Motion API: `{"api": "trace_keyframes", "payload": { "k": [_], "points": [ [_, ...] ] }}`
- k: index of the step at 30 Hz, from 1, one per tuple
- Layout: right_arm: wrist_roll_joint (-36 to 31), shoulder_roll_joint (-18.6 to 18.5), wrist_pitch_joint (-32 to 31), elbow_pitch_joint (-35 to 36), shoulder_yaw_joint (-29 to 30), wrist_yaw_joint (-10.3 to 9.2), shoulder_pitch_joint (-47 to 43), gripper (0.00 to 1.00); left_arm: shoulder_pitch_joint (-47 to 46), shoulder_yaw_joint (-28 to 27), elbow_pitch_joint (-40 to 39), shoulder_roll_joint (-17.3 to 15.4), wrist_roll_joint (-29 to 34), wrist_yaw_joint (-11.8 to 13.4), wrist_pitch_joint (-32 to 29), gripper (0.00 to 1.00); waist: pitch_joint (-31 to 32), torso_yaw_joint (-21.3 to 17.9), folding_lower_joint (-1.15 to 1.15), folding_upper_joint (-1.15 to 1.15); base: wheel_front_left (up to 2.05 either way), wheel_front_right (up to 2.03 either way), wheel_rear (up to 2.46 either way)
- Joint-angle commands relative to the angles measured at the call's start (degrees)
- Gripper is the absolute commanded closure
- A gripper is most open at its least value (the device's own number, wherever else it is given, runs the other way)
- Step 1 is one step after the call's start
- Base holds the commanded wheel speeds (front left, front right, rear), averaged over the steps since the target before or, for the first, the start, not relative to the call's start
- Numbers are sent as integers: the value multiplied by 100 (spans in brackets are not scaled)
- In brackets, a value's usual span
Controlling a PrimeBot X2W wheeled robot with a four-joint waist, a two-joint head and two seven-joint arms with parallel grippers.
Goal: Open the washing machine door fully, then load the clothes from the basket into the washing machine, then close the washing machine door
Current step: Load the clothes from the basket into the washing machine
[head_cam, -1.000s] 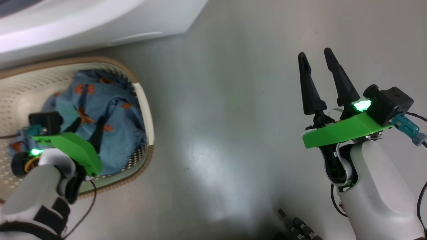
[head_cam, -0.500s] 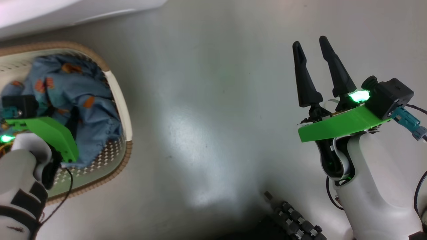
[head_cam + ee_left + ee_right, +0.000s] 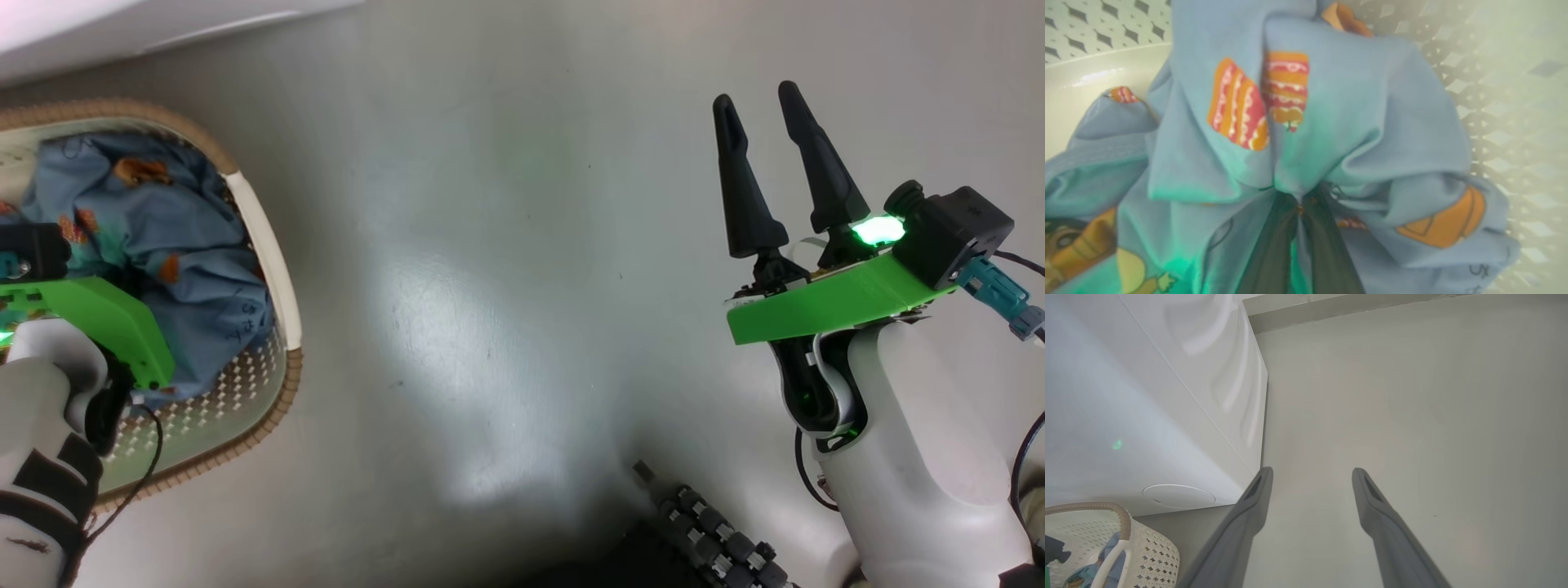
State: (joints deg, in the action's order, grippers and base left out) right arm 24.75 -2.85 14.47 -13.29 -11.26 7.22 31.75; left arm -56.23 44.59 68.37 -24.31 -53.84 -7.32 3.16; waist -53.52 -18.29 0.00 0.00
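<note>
Left gripper (image 3: 1298, 200): clamped tight on bunched clothes (image 3: 1306, 134) in basket (image 3: 273, 269), near its right rim. Right gripper (image 3: 753, 94): spread wide, empty, over floor (image 3: 490, 286).

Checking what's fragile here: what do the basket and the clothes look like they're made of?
Basket: likely moulded cream plastic, smooth with slight sheen, punched with diamond holes; brown rim looks woven, maybe imitation. Clothes: soft matte fabric, probably cotton, since it bunches into folds and carries printed motifs.
</note>
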Motion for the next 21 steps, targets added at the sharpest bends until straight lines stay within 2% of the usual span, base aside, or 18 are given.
{"api": "trace_keyframes", "payload": {
  "k": [1, 13, 21],
  "points": [
    [64, -3, 53, 92, -90, 26, -166, 0, 99, -72, -2, -153, -34, -16, 87, 100, 84, 40, 0, 0, 0, 0, 0],
    [-5, -3, 53, -51, -60, 26, -247, 0, 721, 87, -295, 138, -485, -16, 463, 100, 995, 307, 0, 0, 0, 0, 0],
    [-62, -3, 53, -216, -18, 26, -352, 0, 1106, 218, -573, 208, -792, -16, 766, 100, 1685, 488, 0, 0, 0, 0, 0]
  ]
}}
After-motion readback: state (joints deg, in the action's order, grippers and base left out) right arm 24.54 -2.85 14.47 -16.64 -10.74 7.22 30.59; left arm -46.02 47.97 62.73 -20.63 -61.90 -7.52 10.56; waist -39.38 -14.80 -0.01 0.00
